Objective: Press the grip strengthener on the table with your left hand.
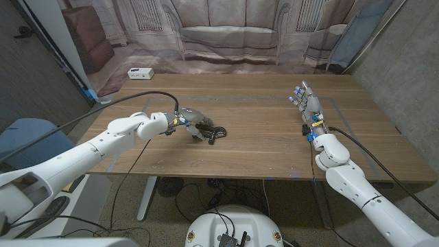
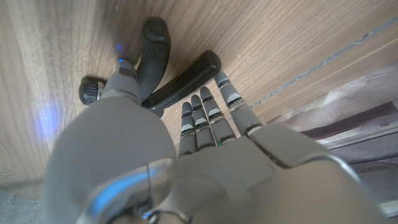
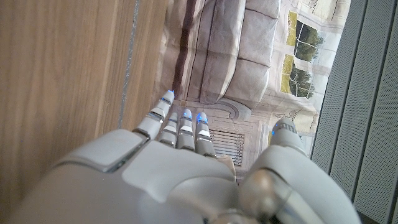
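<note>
Grip strengthener (image 1: 211, 132): black, two-handled, lying on the tabletop (image 1: 260, 147) left of centre, its handles splayed in a V and a round knob at the joined end, as the left wrist view shows (image 2: 163, 68). Left hand (image 1: 191, 121): over the near end of the strengthener, its fingers (image 2: 205, 115) extended along one handle and the thumb reaching toward the other; whether the fingertips and thumb actually bear on the handles cannot be told from these pictures, and the handles appear unsqueezed, so the hand reads as released and straddling the tool, not clenched on it. Right hand (image 1: 306, 103): at the far right of the tabletop, well apart from the strengthener, fingers (image 3: 177, 124) straight and holding nothing, held on its edge well above the tabletop. Other items: a small white box (image 1: 140, 73) at the far left corner of the tabletop; a cable running along the left arm. Step in hand, by judgement: seating the fingers on one handle and the thumb on the opposite one before closing. Handling advice: set the contact well out toward the free ends of the handles, away from the knob, keep the tool pinned against the wood so that it does not skate or rotate, and close steadily so both handles converge evenly.
</note>
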`<action>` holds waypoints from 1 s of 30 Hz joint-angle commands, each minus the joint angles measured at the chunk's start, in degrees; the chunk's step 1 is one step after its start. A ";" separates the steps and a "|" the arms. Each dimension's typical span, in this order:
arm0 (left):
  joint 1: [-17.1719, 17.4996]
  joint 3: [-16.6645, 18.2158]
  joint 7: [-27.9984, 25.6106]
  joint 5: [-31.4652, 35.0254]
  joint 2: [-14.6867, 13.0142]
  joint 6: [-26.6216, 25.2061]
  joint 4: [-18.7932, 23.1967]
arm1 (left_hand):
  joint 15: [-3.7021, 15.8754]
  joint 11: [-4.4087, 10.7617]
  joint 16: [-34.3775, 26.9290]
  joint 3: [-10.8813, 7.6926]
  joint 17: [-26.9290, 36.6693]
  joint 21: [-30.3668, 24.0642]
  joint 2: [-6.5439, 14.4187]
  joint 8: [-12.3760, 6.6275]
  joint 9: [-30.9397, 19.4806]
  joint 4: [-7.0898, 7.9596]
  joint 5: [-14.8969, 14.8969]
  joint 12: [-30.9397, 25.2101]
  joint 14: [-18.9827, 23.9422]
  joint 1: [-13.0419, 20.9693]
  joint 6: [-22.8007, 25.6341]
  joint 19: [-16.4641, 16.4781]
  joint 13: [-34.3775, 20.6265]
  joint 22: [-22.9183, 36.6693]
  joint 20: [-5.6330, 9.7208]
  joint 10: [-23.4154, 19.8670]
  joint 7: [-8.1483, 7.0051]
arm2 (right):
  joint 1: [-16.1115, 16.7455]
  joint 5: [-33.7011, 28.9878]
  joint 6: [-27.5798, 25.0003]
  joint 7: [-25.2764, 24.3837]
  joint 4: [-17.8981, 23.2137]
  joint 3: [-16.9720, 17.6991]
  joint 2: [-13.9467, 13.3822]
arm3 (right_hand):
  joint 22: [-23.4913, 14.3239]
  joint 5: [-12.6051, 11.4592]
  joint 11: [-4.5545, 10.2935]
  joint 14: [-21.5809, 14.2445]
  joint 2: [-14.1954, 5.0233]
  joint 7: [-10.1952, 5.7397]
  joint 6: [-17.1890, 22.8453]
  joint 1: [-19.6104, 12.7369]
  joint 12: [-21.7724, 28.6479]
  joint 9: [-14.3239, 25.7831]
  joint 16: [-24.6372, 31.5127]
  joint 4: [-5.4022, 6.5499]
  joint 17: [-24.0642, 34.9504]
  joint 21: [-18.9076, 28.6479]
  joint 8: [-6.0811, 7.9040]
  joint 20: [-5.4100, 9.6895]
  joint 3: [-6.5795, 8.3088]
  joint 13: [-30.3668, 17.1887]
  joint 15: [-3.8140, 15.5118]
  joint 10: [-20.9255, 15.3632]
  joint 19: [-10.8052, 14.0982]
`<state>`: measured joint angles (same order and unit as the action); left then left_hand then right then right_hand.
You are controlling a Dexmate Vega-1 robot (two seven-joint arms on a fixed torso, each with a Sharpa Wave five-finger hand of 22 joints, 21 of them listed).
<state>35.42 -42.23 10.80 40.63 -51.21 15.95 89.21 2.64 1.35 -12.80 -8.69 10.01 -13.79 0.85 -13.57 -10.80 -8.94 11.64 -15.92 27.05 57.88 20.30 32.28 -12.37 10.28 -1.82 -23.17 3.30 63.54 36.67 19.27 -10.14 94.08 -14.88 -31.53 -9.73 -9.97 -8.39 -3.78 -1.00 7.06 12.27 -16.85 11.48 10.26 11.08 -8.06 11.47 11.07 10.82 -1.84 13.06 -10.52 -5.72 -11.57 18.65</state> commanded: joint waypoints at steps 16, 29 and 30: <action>0.33 -1.18 5.32 0.78 0.07 -5.30 3.15 | 1.83 -1.07 -1.29 -5.13 0.52 -3.04 4.24 -0.43 -0.59 -1.57 -0.74 -1.09 8.00 13.21 4.94 8.35 -0.64 0.68 0.99 -5.31 1.73 | 0.58 1.82 0.87 0.72 -0.86 0.43 0.78 | -0.11 -0.19 -0.11 -0.78 -0.09 0.00 -0.02 -0.55 0.22 0.30 0.54 0.02 0.17 0.25 0.02 -0.12 -0.08 -0.22 -0.28 -0.90 0.69; -0.35 -0.80 6.79 -1.60 1.37 -7.51 3.03 | 3.92 -2.29 -2.80 -9.35 0.75 -7.56 5.59 -2.28 -1.00 -1.35 -0.67 -3.22 18.05 22.55 12.91 15.36 -1.91 1.65 2.94 -12.84 2.75 | 0.72 2.18 1.57 0.88 -1.05 0.77 1.00 | -0.11 -0.19 -0.15 -0.84 -0.13 0.03 0.01 -0.57 0.21 0.30 0.54 0.04 0.19 0.25 0.03 -0.14 -0.10 -0.24 -0.36 -0.90 0.80; -0.31 -0.68 6.44 -1.69 1.41 -7.69 3.08 | 3.96 -2.18 -2.77 -9.58 0.77 -7.74 5.74 -2.39 -1.02 -1.34 -0.63 -3.29 18.31 22.91 13.33 15.44 -1.97 1.71 2.94 -13.14 2.70 | 0.72 2.18 1.65 0.89 -1.07 0.80 1.02 | -0.11 -0.19 -0.14 -0.85 -0.13 0.01 0.00 -0.57 0.24 0.30 0.54 0.05 0.19 0.24 0.02 -0.15 -0.11 -0.24 -0.38 -0.96 0.80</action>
<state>35.58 -43.06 15.93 40.53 -50.59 10.30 92.01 2.14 -0.90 -15.00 -12.53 10.51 -20.87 -1.27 -15.30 -11.61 -5.27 10.75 -18.74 41.93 62.85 32.30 42.45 -14.00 10.53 -1.35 -35.36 6.04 64.11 38.56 20.38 -9.38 93.14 -14.38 -30.68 -9.72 -9.97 -8.49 -4.41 -1.00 7.06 12.27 -16.85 11.48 10.26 11.08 -8.05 11.47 11.07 10.82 -2.05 13.06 -10.51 -5.93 -12.08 18.85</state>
